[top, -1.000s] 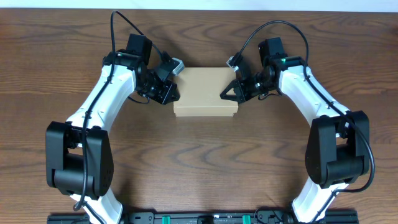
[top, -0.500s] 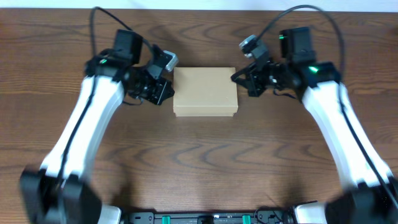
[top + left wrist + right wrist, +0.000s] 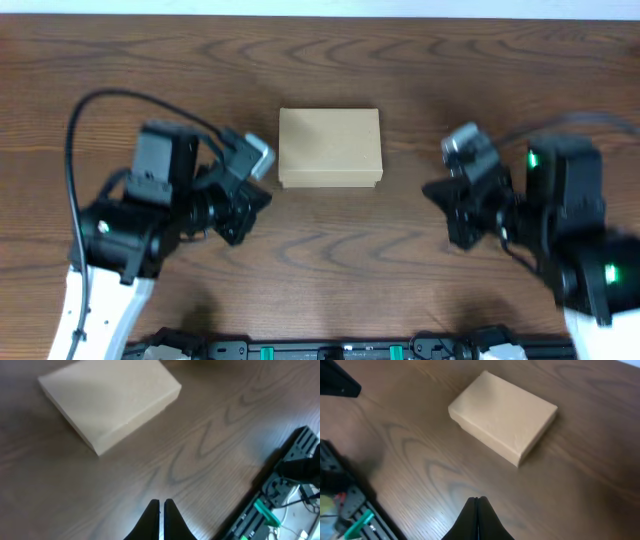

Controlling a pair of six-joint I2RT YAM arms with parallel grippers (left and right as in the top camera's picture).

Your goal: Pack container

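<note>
Tan cardboard box (image 3: 330,147), plain, lid shut, lying flat on table, mid-far side, nothing touching it.

One tan cardboard container (image 3: 330,147), two robot arms (image 3: 120,230) (image 3: 565,215), one wooden table (image 3: 330,260).

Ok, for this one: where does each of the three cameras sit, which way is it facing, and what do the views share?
Overhead: fixed above the table, facing straight down. It shows both arms, with the left gripper and right gripper either side of the container, clear of it.
Left wrist: on the left arm, looking down past its shut fingers, with the container upper left.
Right wrist: on the right arm, looking down past its shut fingers, with the container ahead.
Shared: all three show the closed container.
</note>
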